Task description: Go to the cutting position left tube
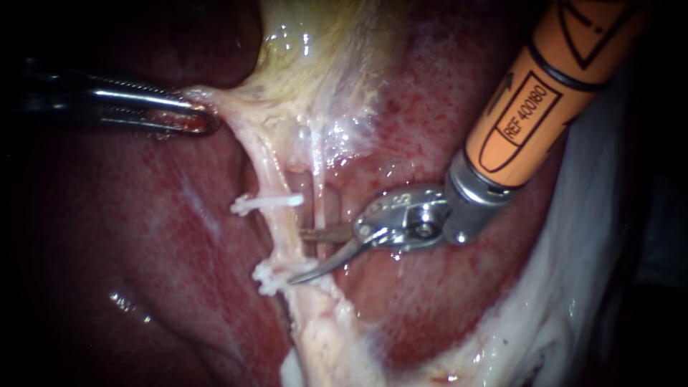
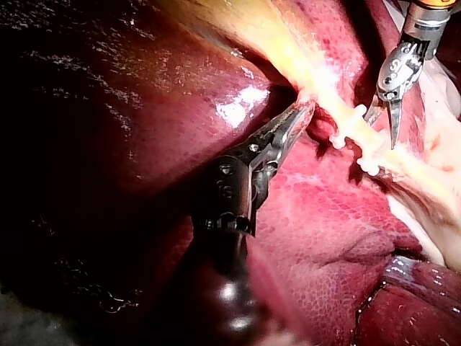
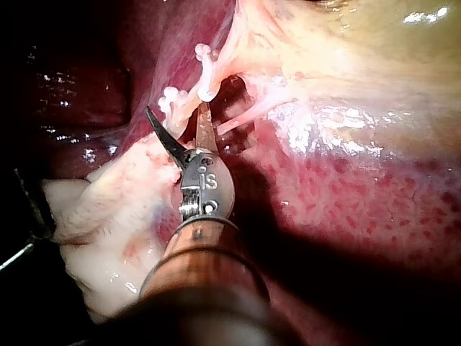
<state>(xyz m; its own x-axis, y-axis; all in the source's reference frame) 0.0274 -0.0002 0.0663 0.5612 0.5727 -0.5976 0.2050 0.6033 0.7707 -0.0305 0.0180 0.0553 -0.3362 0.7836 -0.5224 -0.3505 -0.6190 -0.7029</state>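
The left tube (image 1: 285, 236) is a pale strand running down from the gallbladder (image 1: 322, 64), with two white clips (image 1: 265, 203) (image 1: 266, 276) across it. My right instrument (image 1: 295, 258) comes in on an orange shaft, blades open. One curved blade lies in front of the tube with its tip at the lower clip's lower edge and the other passes behind it. The tube stretch between the clips sits between the blades (image 3: 180, 115). My left instrument (image 1: 195, 119) is shut on pale tissue at the tube's upper end (image 2: 301, 114), holding it taut to the left.
A thinner right tube (image 1: 317, 188) runs just behind the open blades. Red liver (image 1: 143, 236) surrounds the tubes on both sides. White fatty tissue (image 1: 559, 301) lies at the lower right under the orange shaft.
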